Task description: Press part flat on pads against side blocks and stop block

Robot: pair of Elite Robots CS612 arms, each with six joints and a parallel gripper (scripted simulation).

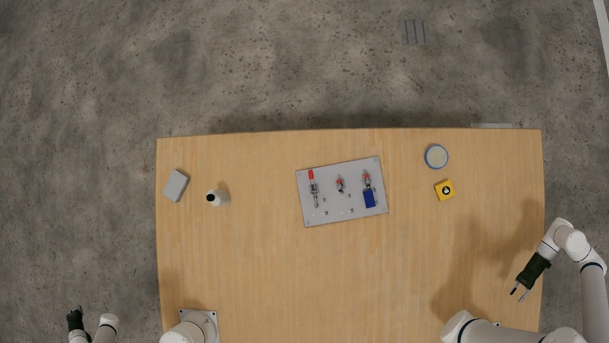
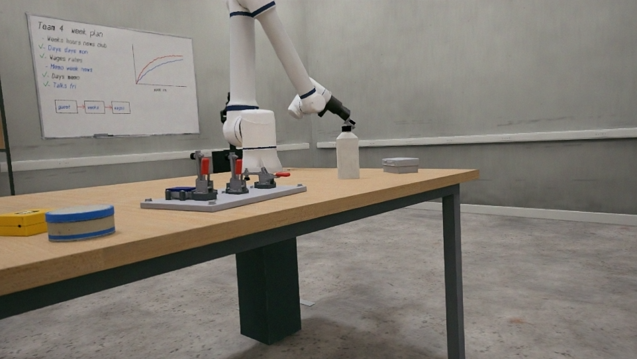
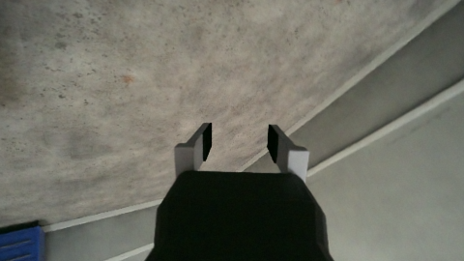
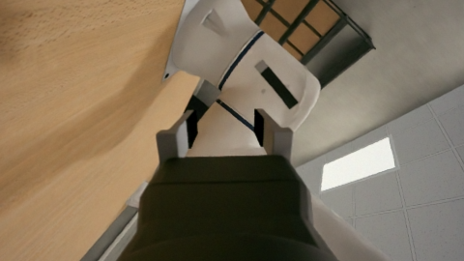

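Note:
A blue rectangular part [image 1: 369, 198] [image 2: 181, 189] sits on the grey fixture plate [image 1: 356, 166] [image 2: 267, 194], at its right end in the top view. Small dark blocks stand by its right edge there; whether it lies flat or touches them cannot be told. The clamp [image 1: 366, 178] [image 2: 204, 183] beside the part has its arm raised. My left gripper [image 1: 74, 309] [image 2: 350, 122] [image 3: 240, 135] is open and empty, off the table's lower left in the top view. My right gripper [image 1: 516, 297] [image 4: 225, 121] is open and empty above the table's lower right, far from the fixture.
A middle clamp [image 1: 339, 183] is also raised; the third clamp [image 1: 313, 188] is lowered. A white bottle [image 1: 220, 197] [image 2: 347, 155] and grey box [image 1: 176, 185] [image 2: 400, 165] stand left in the top view. A round tin [image 1: 436, 156] [image 2: 80, 222] and yellow box [image 1: 444, 190] [image 2: 22, 222] stand right.

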